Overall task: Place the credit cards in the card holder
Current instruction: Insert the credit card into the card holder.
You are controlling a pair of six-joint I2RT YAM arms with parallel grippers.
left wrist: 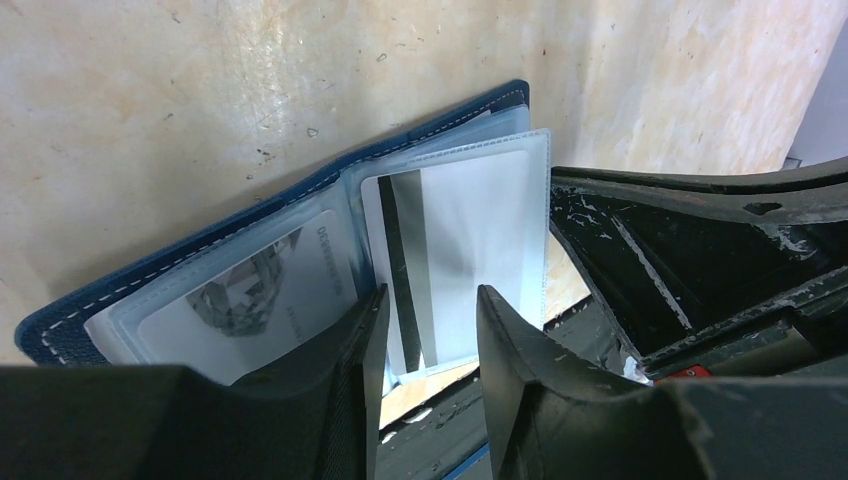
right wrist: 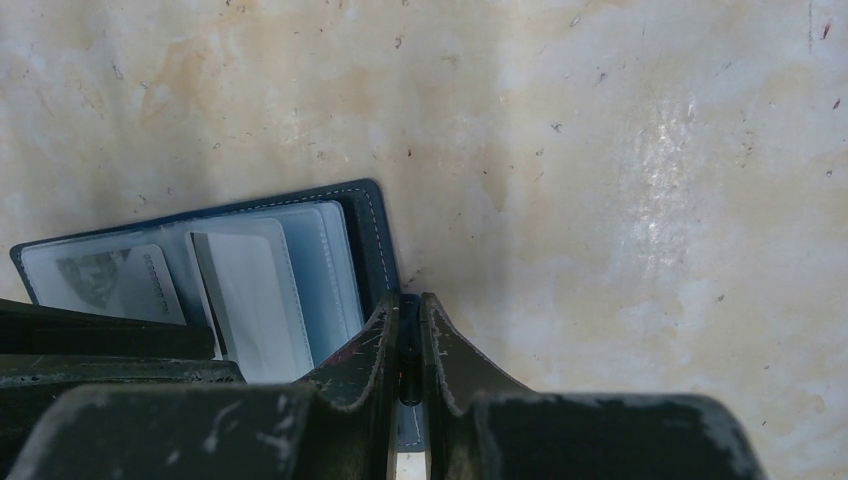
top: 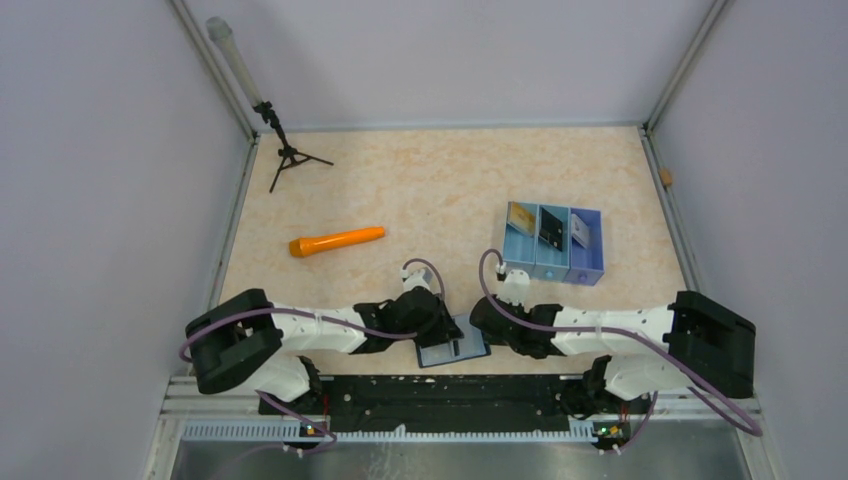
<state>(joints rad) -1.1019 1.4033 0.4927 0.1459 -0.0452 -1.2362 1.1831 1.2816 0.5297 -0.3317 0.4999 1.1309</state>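
Top view, card holder [top: 455,352]: it is laid open on the surface [top: 430,190] at the near edge, between the left claw [top: 442,335] and the right claw [top: 482,330].
Top view, tray [top: 553,268]: a blue three-part tray is set beyond the right arm. A gold card [top: 519,216] is leaned in its left compartment, a black card [top: 550,228] in the middle one and a third card [top: 580,232] in the right one.
Top view, other things: an orange cylinder [top: 337,241] is laid left of centre, and a small tripod [top: 290,155] is stood in the far left corner.
Left wrist view, left claw: the fingers are spread. The lower edge of a clear sleeve is seen in the gap, and contact cannot be told.
Left wrist view, white card [left wrist: 455,260]: it is seated in that sleeve, its dark stripe turned up.
Left wrist view, grey-printed card [left wrist: 250,295]: it is lodged in the neighbouring sleeve.
Right wrist view, right claw: the fingers are pressed together on the navy cover edge of the card holder, which is pinched at its right side.
Right wrist view, sleeves: both cards are seen inside, left of the fingers.
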